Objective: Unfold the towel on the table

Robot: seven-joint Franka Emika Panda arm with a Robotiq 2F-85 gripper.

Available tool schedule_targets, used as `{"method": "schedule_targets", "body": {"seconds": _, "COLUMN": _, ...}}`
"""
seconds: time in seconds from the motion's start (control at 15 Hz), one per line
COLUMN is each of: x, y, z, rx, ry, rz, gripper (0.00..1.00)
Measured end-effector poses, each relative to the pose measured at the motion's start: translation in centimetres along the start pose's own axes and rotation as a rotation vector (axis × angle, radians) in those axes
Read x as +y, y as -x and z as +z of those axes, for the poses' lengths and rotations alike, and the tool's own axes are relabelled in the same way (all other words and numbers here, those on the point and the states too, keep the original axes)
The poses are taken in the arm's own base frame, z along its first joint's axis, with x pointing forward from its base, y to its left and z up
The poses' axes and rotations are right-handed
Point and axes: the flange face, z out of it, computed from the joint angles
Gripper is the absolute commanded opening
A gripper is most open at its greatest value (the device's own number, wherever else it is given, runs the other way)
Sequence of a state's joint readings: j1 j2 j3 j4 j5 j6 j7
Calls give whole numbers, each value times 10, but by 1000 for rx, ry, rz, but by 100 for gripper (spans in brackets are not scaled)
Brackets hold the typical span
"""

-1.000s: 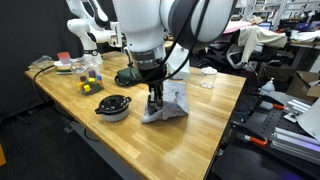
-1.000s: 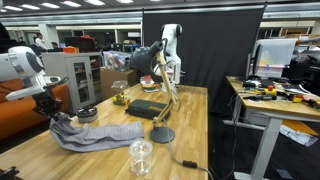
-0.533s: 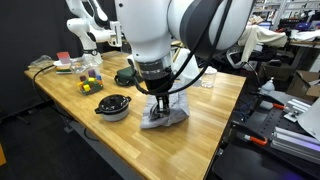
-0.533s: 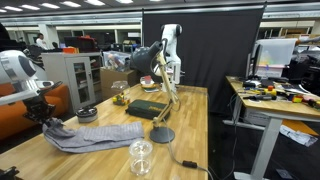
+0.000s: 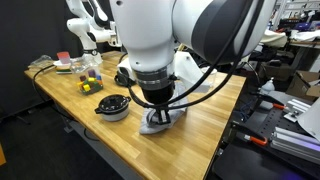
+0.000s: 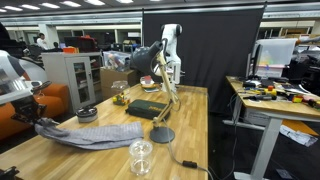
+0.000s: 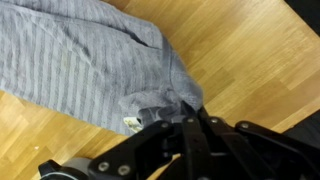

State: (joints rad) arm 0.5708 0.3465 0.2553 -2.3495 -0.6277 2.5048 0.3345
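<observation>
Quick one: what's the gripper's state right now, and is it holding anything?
Gripper: jaws closed, pinching an edge of the towel.

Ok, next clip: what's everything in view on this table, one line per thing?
table: one, light-brown wood, carries everything below.
towel: one, grey-blue, stretched out near the table's edge.
bowl: one, dark, beside the towel.
pouch: one, dark green, behind the bowl, partly hidden by the arm.
glass jar: one, clear, by the table's near edge in an exterior view.
lamp: one, its dark round base on the table behind the jar.
small blocks: a few, yellow and mixed colours, beyond the bowl.
arm: one, white and black, above the towel.
pincer: one, black, shut on the towel's corner.
</observation>
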Motion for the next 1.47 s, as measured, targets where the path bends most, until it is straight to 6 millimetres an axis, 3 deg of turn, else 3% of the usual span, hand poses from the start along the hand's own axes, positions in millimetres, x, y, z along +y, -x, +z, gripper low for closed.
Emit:
{"method": "schedule_targets", "body": {"seconds": 0.2, "x": -17, "y": 0, "z": -1, "rx": 4, "ry": 17, "rz": -123, "gripper": 1}}
{"method": "schedule_targets", "body": {"seconds": 0.4, "x": -18, "y": 10, "z": 8, "rx": -23, "ry": 22, "rz": -233, "gripper": 1}}
{"method": "schedule_targets", "body": {"seconds": 0.8, "x": 15, "y": 32, "z": 33, "rx": -54, "ry": 92, "rz": -343, "gripper": 1}}
{"method": "schedule_targets", "body": {"seconds": 1.07, "x": 24, "y": 44, "z": 42, "rx": -49, "ry": 104, "rz": -392, "gripper": 1}}
{"method": "schedule_targets", "body": {"seconds": 1.47, "x": 35, "y": 51, "z": 40, "rx": 10, "ry": 64, "rz": -424, "gripper": 1}}
